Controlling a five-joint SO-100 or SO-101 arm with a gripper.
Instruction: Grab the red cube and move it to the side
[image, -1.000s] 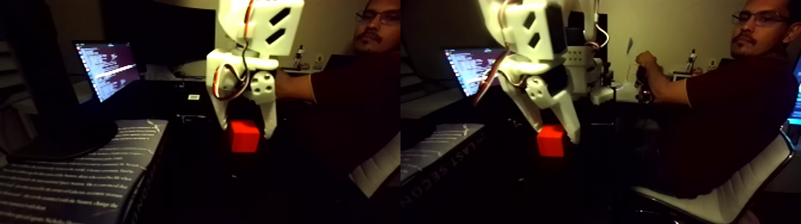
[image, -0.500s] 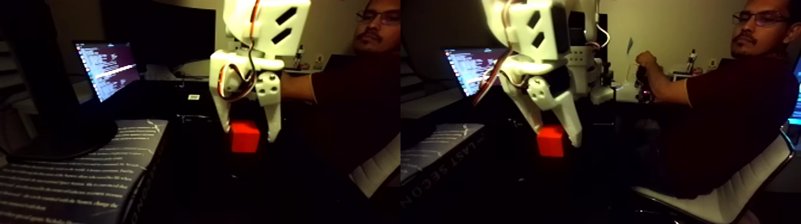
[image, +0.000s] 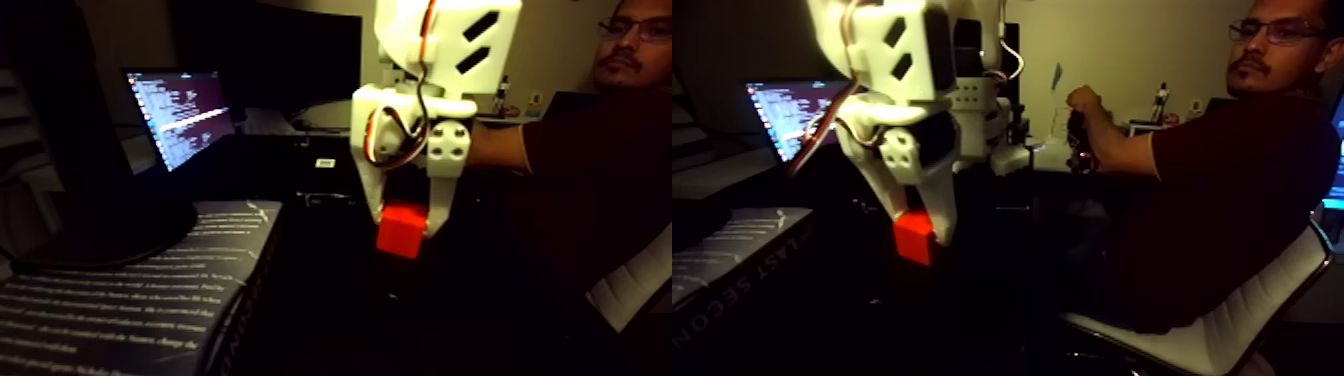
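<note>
We see the white claw (image: 407, 222) pinching the tilted red cube (image: 399, 234) by its upper edge; it could slip free.

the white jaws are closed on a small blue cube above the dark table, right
Not quite: the cube is red-orange, not blue. In the fixed view the white gripper has its jaws closed on the small matte red-orange cube, tilted, above the dark table.

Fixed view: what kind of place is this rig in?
Probably a dim home office or hobby desk, not a lab. A lit monitor full of text stands at the back, a person sits in a white chair, and the gripper holds the red cube.
</note>
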